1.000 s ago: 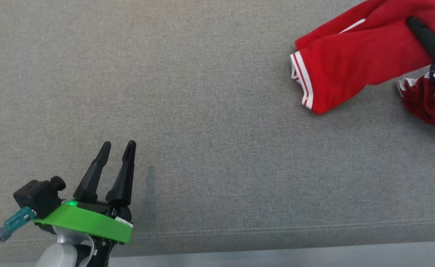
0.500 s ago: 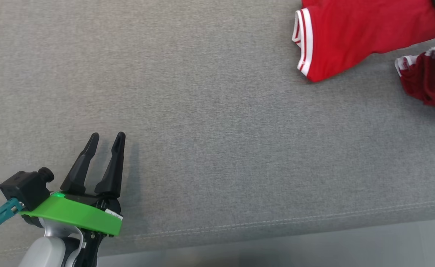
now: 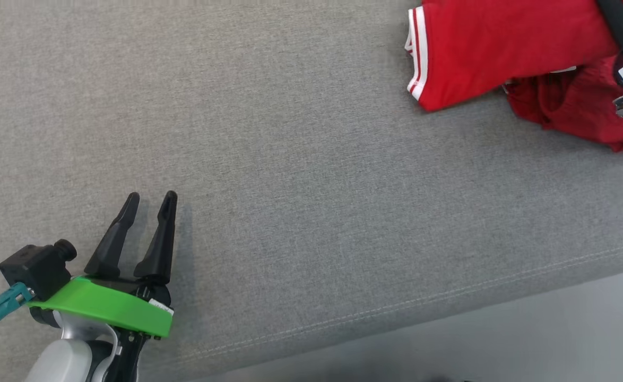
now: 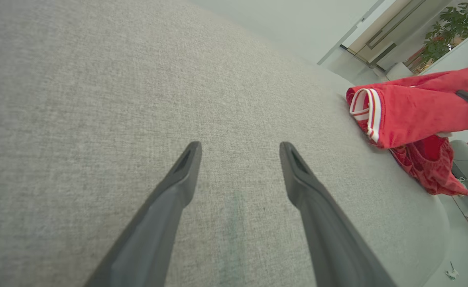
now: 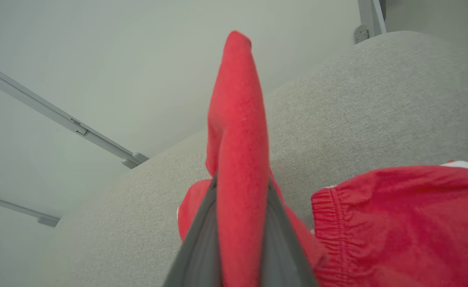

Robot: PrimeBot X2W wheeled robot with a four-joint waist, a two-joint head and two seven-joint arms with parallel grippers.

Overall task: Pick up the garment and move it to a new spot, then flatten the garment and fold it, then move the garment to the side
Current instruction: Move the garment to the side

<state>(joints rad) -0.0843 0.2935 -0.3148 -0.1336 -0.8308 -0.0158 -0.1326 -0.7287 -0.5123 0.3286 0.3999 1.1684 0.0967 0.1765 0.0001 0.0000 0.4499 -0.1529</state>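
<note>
The right tool [image 5: 242,187] is closed narrowly on a fold of the red shorts [image 5: 397,219]; in its wrist view a ridge of red cloth stands up between the two dark fingers and hides their inner faces. In the head view this tool [image 3: 616,24] sits at the upper right corner, its fingertips cut off by the top edge.

From the grip, one leg of the shorts [image 3: 492,48] stretches toward the left across the view. Its long axis runs roughly left to right, and its white-striped hem [image 3: 416,55] points left. The rest of the garment bunches in darker folds below the tool, at the right edge, where the frame crops it. A gathered elastic waistband [image 5: 329,223] shows in the right wrist view. How much of the cloth touches the grey fabric-covered tabletop [image 3: 301,159] is hard to tell.

The left tool [image 3: 150,196] hovers well apart at the lower left, its fingers spread wide with nothing between them. In its wrist view [image 4: 240,145] it faces bare tabletop, with the shorts [image 4: 413,107] off to the right.
</note>
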